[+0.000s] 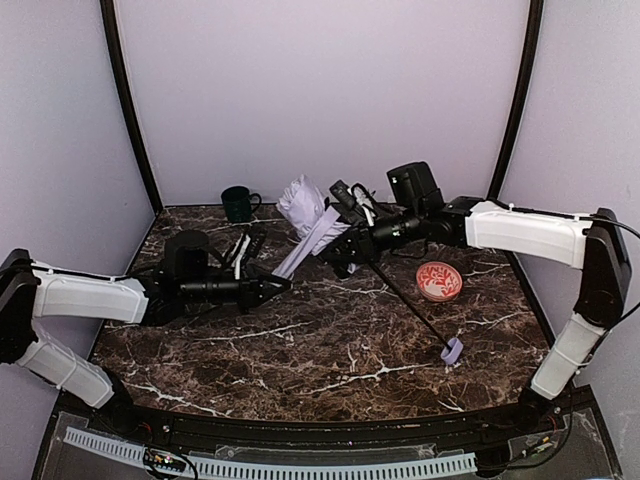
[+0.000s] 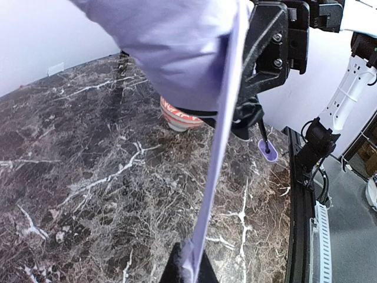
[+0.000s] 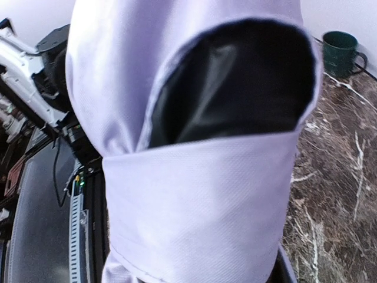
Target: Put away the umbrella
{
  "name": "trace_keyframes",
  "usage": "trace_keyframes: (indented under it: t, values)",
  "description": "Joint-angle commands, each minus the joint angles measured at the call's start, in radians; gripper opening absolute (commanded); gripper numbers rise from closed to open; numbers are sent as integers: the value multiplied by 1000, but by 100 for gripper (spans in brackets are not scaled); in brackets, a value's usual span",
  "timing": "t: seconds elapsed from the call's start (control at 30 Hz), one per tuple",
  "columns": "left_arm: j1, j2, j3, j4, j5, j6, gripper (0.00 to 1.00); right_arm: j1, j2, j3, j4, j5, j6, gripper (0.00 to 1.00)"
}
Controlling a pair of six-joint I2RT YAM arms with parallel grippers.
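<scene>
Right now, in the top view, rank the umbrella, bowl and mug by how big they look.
1. The umbrella, by far the largest.
2. The bowl and mug look about alike. The mug sits farther back, so I won't rank those two.

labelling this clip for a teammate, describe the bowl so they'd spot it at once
Start at the dark marble table and go to its right side, under the white forearm of the right arm. The bowl sits there, just right of the thin black umbrella shaft. It is the only round, red-and-white patterned thing; the mug at the back left is dark green.
</scene>
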Motion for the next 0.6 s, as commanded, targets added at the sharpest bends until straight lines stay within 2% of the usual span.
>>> trace_keyframes:
  t: [0.0,0.07,0.2,0.43,0.57]
  values:
    - [1,0,-50,-61,-48,75,0,-11,-118,74,55,-296,-137,0]
    - [8,13,-32,-65,-66,107,0,27,-139,119,-81,-341,-261,0]
    - [38,41,51,-78,-94,178,0,141,-146,206,-414,-295,-583,0]
    - [56,79,217,-73,-107,397,0,278,-177,110,-522,-210,-788,0]
    - [58,63,270,-55,-40,532,0,351,-158,50,-564,-89,-829,0]
